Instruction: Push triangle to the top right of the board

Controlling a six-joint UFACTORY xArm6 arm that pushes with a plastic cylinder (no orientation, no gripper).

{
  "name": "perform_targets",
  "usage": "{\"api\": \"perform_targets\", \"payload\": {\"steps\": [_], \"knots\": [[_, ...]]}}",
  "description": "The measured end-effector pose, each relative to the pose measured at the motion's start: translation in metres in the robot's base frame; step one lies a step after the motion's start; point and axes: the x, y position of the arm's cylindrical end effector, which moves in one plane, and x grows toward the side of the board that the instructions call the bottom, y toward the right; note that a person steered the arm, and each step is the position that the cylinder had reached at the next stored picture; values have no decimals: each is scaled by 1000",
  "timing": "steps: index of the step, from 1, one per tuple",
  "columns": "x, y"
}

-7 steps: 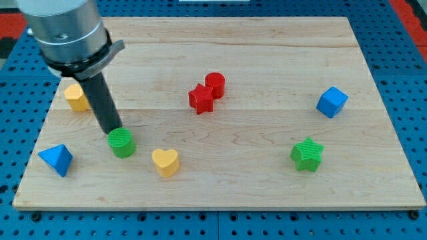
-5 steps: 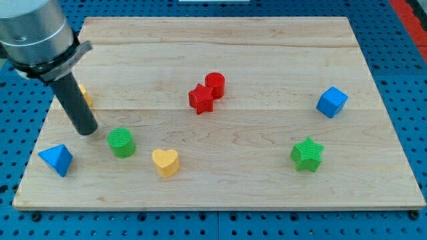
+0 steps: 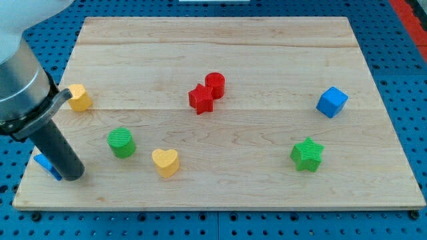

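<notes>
The blue triangle (image 3: pixel 45 164) lies at the board's bottom left and is mostly hidden behind my rod; only a blue sliver shows. My tip (image 3: pixel 72 176) rests on the board just to the right of and slightly below the triangle, touching or nearly touching it. The green cylinder (image 3: pixel 121 143) stands to the right of my tip and a little higher.
A yellow heart (image 3: pixel 165 162) lies right of the green cylinder. A yellow block (image 3: pixel 79 97) is at the left edge. A red star (image 3: pixel 200 99) and red cylinder (image 3: pixel 215 84) touch at the centre. A blue cube (image 3: pixel 331 102) and green star (image 3: pixel 307 154) are at the right.
My tip has moved left and down, from beside the green cylinder to the blue triangle at the bottom left, now covering most of it. The triangle has shifted slightly left and down; the other blocks have not visibly shifted.
</notes>
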Motion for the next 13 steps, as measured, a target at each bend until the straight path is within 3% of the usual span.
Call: {"api": "perform_targets", "payload": {"steps": [1, 2, 5, 7, 10, 12, 13], "knots": [[20, -51], [10, -79], [-72, -62], [-68, 15], [-172, 40], [-243, 92], [-273, 82]]}}
